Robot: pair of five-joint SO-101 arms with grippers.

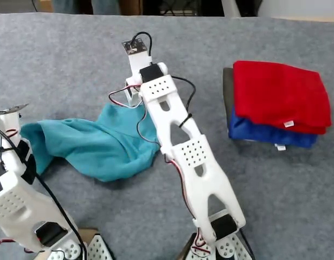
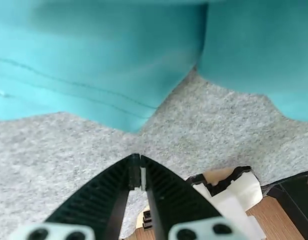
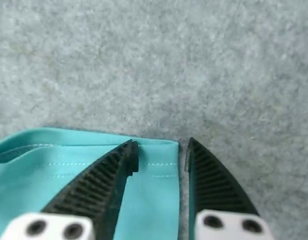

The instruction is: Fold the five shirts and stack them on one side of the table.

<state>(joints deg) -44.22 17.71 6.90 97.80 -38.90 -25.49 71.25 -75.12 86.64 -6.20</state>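
A teal shirt (image 1: pixel 99 143) lies crumpled on the grey table cover, left of centre. My right gripper (image 3: pixel 160 150) stands open low over its far corner (image 3: pixel 159 152); one finger is above the cloth and the other sits at the cloth's edge. In the high view that right gripper (image 1: pixel 133 97) is at the shirt's far edge. My left gripper (image 2: pixel 137 161) is shut with nothing in it, a short way off the teal shirt (image 2: pixel 109 65) near its left end. A folded red shirt (image 1: pixel 280 95) rests on a folded blue shirt (image 1: pixel 267 134) at the right.
A dark folded cloth (image 1: pixel 227 89) peeks out from under the stack's left side. Both arm bases (image 1: pixel 216 238) stand at the near edge. Bare grey cover (image 1: pixel 58 59) stretches across the far left and between the teal shirt and the stack.
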